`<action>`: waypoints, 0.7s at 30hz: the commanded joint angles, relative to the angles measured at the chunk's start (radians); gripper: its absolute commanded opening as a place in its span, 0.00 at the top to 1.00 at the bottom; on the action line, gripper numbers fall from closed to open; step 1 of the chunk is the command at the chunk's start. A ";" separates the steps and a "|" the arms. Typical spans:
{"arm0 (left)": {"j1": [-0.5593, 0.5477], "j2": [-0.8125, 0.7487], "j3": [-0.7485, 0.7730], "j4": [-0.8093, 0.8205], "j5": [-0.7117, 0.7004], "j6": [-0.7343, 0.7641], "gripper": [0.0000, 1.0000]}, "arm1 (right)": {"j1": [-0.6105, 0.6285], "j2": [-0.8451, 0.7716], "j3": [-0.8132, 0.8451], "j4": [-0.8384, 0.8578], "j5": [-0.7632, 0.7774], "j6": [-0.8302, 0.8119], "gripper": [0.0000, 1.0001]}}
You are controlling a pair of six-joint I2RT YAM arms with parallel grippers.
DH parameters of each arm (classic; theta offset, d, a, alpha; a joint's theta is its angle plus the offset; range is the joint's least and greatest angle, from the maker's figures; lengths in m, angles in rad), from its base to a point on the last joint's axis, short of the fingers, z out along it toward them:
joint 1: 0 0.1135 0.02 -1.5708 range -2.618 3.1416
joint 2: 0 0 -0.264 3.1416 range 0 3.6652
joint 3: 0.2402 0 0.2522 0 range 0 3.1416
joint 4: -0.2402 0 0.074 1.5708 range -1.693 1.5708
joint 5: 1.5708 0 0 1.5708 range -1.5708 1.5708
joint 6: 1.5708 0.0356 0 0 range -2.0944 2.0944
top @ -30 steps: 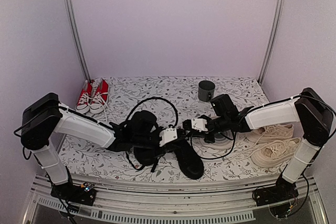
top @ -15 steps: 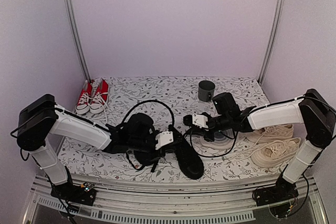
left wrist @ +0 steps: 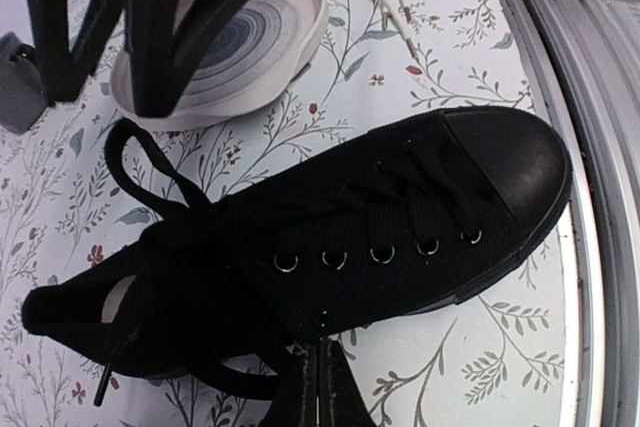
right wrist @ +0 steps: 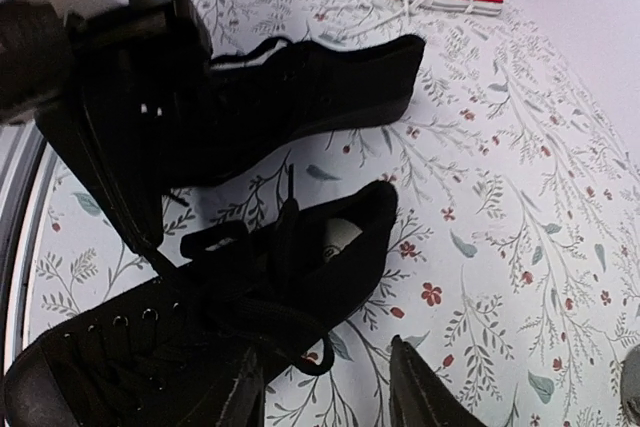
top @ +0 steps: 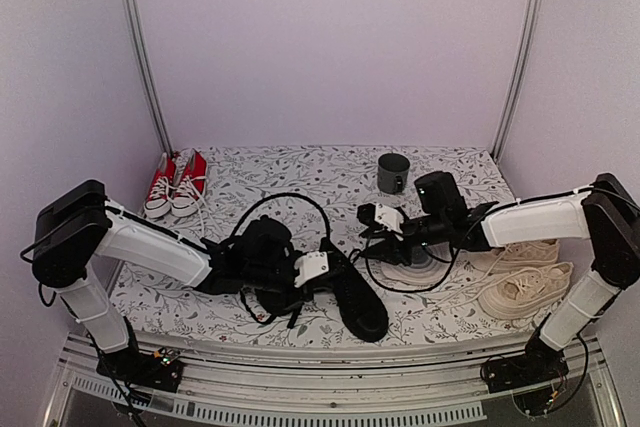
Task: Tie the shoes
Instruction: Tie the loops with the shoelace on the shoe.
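Observation:
One black shoe [left wrist: 400, 227] stands upright near the table's front, toe to the right in the left wrist view, its laces loose. In the top view this shoe [top: 362, 307] sits between the arms. The second black shoe [right wrist: 330, 77] lies to the left of it, partly under my left arm. My left gripper [left wrist: 322, 352] is shut, tips against the first shoe's side below the eyelets, with nothing visible between the fingers. My right gripper [right wrist: 330, 387] is open by the shoe's heel, a lace loop [right wrist: 345, 365] lying between its fingers without touching them.
A white dish [left wrist: 250, 47] sits under my right gripper. A grey cup [top: 393, 173] stands at the back. Cream sneakers [top: 525, 287] lie at the right and small red sneakers [top: 178, 185] at the back left. The metal rail [top: 330, 409] runs along the front.
My right gripper has opened and drawn back to the right. My left gripper has closed and shifted slightly left along the shoe.

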 commanded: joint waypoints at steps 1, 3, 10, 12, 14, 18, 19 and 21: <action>-0.006 0.005 -0.002 0.041 -0.011 -0.013 1.00 | -0.056 -0.171 -0.066 0.147 -0.087 0.240 0.53; -0.005 0.005 -0.003 0.047 -0.010 -0.016 1.00 | -0.071 -0.223 -0.090 0.175 -0.083 0.336 0.53; -0.005 0.004 -0.018 0.063 -0.025 -0.031 1.00 | -0.091 -0.302 -0.131 0.271 0.045 0.810 0.48; -0.006 -0.002 -0.030 0.080 -0.030 -0.038 1.00 | -0.091 -0.301 -0.105 0.209 0.113 0.966 0.53; -0.005 -0.007 -0.040 0.099 -0.028 -0.045 1.00 | -0.085 -0.294 -0.102 0.145 0.152 1.145 0.60; -0.006 0.000 -0.047 0.125 -0.027 -0.049 1.00 | 0.033 -0.243 -0.099 0.057 0.380 1.337 0.61; -0.005 0.003 -0.048 0.130 -0.028 -0.050 1.00 | 0.052 -0.218 -0.089 0.056 0.392 1.352 0.60; -0.006 0.007 -0.050 0.137 -0.024 -0.050 1.00 | 0.060 -0.149 -0.074 0.070 0.370 1.409 0.59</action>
